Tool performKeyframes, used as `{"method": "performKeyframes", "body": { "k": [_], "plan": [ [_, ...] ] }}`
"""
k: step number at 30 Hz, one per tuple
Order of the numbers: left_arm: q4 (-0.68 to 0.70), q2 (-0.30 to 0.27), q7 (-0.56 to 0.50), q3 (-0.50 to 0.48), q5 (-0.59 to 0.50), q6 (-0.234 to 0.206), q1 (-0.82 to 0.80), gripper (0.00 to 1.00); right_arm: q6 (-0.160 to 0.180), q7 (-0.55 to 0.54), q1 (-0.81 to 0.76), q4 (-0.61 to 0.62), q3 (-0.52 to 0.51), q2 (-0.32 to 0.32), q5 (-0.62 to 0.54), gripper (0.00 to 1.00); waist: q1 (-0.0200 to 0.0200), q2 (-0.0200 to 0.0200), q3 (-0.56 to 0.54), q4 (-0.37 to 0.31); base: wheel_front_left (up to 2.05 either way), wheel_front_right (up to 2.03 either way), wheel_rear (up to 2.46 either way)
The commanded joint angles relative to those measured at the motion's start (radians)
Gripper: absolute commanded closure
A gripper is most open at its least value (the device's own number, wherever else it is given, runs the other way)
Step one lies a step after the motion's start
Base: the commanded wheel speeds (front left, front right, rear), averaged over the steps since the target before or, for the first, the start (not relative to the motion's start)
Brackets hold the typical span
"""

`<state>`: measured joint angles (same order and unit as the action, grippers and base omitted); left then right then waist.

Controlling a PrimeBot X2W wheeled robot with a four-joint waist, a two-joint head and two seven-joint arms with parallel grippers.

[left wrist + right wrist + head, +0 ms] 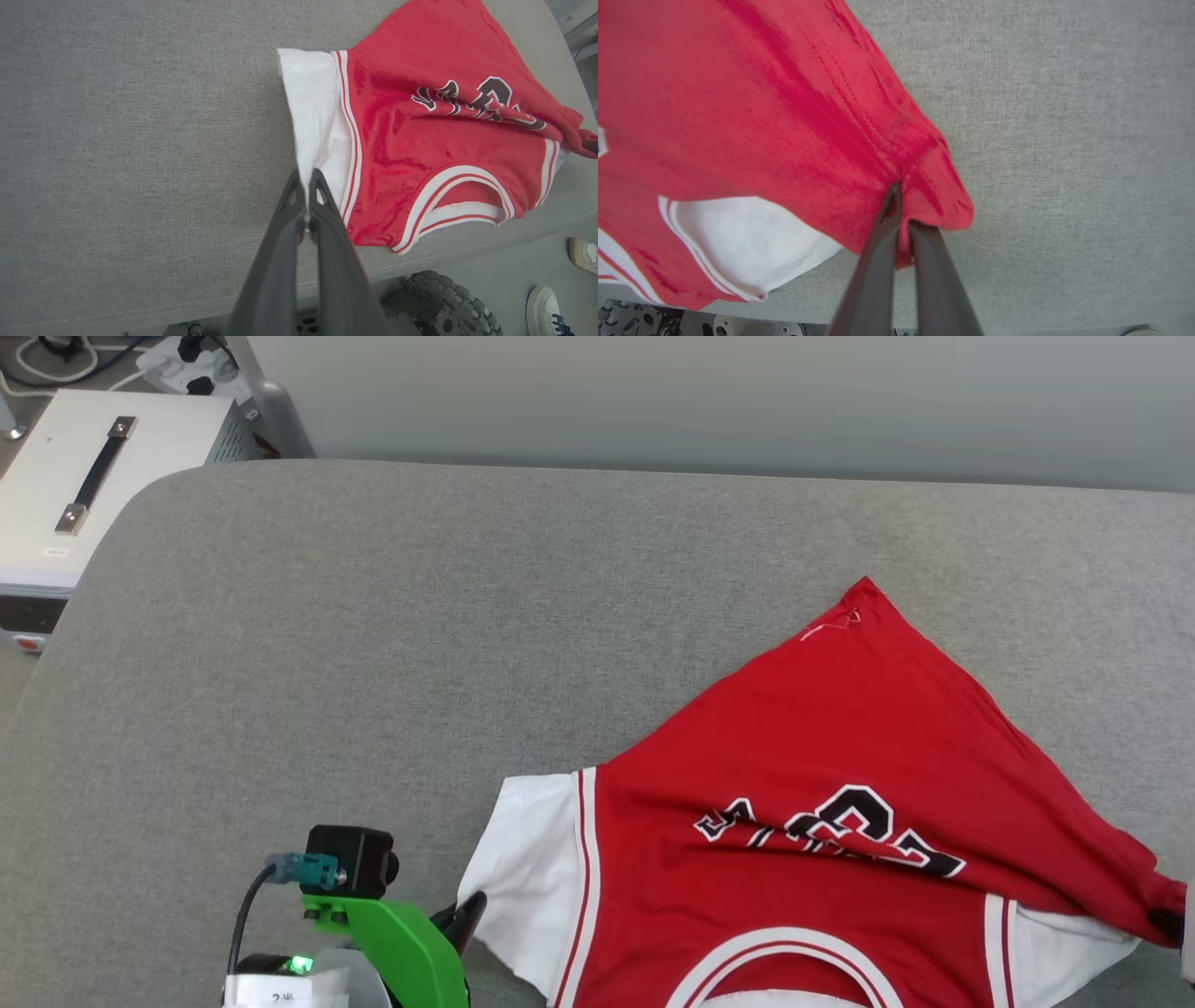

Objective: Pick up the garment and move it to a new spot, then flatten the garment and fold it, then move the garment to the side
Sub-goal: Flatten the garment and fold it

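Left end effector (306,173) pinching garment (822,756) sleeve (308,102), right end effector (906,205) clamping hem (924,154), white box leftward

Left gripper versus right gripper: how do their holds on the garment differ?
On the garment, the left gripper pinches the edge of the white sleeve, while the right gripper pinches a red hem corner. The cloth at the left gripper is lifted off the table; at the right gripper it bunches around the fingers. Both are shut on the garment.
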<state>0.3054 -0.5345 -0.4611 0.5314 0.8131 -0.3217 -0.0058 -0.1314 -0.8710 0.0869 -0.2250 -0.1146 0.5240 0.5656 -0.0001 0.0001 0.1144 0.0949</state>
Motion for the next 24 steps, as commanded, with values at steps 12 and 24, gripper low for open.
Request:
{"method": "performKeyframes", "body": {
  "k": [12,24],
  "plan": [
    [-0.032,0.028,0.026,-0.001,0.023,0.01,-0.003,1.0,0.001,-0.02,-0.105,0.071,-0.068,-0.085,-0.039,1.0,0.0001,-0.0001,-0.005,-0.019,0.0,0.0,0.0],
    [0.001,0.02,0.021,0.0,0.013,0.016,-0.032,1.0,0.001,-0.096,-0.002,0.256,-0.026,-0.021,-0.006,0.0,0.0001,-0.0001,0.036,0.021,0.0,0.0,0.0]
  ]
}}
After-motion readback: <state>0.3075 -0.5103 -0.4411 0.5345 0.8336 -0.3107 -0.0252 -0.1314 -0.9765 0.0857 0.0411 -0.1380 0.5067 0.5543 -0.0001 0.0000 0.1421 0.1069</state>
